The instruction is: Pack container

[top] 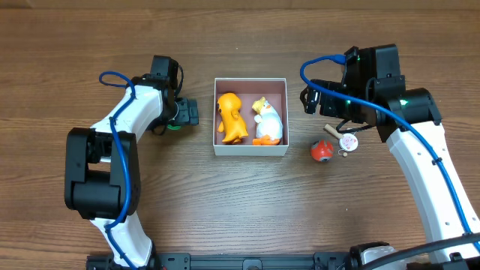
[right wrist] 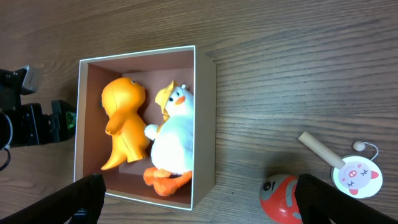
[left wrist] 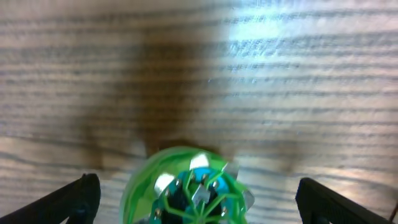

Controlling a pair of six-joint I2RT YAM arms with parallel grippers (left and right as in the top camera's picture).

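Observation:
The container (top: 250,81), a square white-walled box with a maroon-brown inside, holds an orange toy (top: 231,118) and a white duck toy (top: 267,121) lying side by side. My left gripper (top: 190,112) sits left of the box, open. In the left wrist view a green see-through toy (left wrist: 186,186) lies on the wood between its wide-apart fingers (left wrist: 81,196), touching neither. My right gripper (top: 311,100) hovers open off the box's right side. Its view shows the container (right wrist: 205,124), a red ball toy (right wrist: 283,199) and a pig-face rattle (right wrist: 354,174).
The red ball toy (top: 322,151) and the pig-face rattle (top: 347,140) lie on the wooden table right of the box, under my right arm. The black left gripper (right wrist: 31,118) shows at the left edge of the right wrist view.

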